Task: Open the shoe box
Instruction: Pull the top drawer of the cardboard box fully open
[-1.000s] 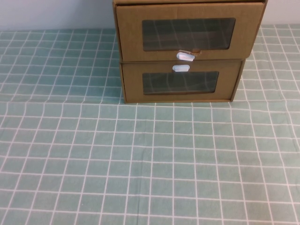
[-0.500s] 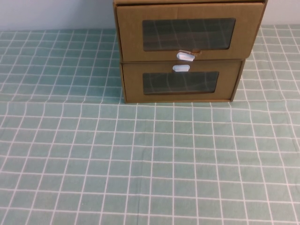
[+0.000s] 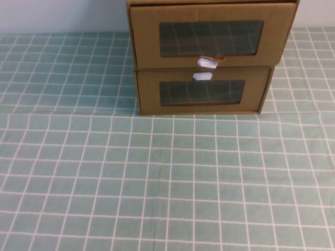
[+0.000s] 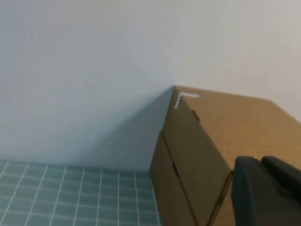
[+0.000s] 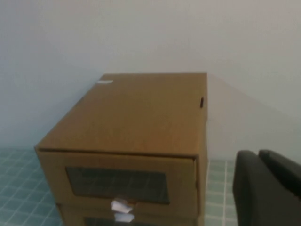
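Note:
Two brown cardboard shoe boxes stand stacked at the back of the table, the upper box (image 3: 146, 36) on the lower box (image 3: 149, 97). Each front has a dark window and a white pull tab, upper tab (image 3: 207, 63) and lower tab (image 3: 202, 76). Both fronts look closed. Neither arm shows in the high view. My left gripper (image 4: 261, 162) hangs off the stack's left side (image 4: 197, 155), its dark fingers pressed together, holding nothing. My right gripper (image 5: 258, 157) sits in front of the stack and to its right, facing the upper box (image 5: 141, 113), shut and empty.
A green checked cloth (image 3: 157, 183) covers the table in front of and beside the boxes. A plain pale wall (image 5: 150, 33) rises right behind the stack.

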Action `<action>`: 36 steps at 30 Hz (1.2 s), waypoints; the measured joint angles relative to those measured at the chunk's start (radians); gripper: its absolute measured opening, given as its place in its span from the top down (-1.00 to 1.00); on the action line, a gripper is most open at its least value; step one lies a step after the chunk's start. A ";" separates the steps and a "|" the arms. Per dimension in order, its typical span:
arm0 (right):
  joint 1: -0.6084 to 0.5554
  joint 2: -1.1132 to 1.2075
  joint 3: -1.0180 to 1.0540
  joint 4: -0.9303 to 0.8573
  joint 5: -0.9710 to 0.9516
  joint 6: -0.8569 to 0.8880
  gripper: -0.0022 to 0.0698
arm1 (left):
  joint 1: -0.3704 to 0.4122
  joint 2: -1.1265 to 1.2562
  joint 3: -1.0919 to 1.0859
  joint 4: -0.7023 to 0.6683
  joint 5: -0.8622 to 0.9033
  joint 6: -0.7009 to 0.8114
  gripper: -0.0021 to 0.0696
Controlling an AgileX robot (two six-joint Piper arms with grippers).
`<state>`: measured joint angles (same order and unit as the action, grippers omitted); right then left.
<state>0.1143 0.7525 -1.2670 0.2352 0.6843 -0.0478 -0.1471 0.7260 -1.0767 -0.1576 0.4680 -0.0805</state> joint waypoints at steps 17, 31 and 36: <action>0.042 0.292 0.014 0.572 0.152 -0.858 0.98 | 0.002 0.575 -0.353 -0.461 0.288 0.595 0.96; 0.288 0.505 0.012 0.285 0.406 -1.040 0.98 | -0.109 1.208 -1.119 -0.740 0.502 0.774 0.96; 0.291 0.586 0.012 0.361 0.407 -1.043 0.98 | -0.176 1.366 -1.267 -0.730 0.506 0.745 0.96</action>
<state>0.4051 1.3384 -1.2555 0.5962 1.0916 -1.0905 -0.3233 2.0924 -2.3433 -0.8873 0.9738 0.6642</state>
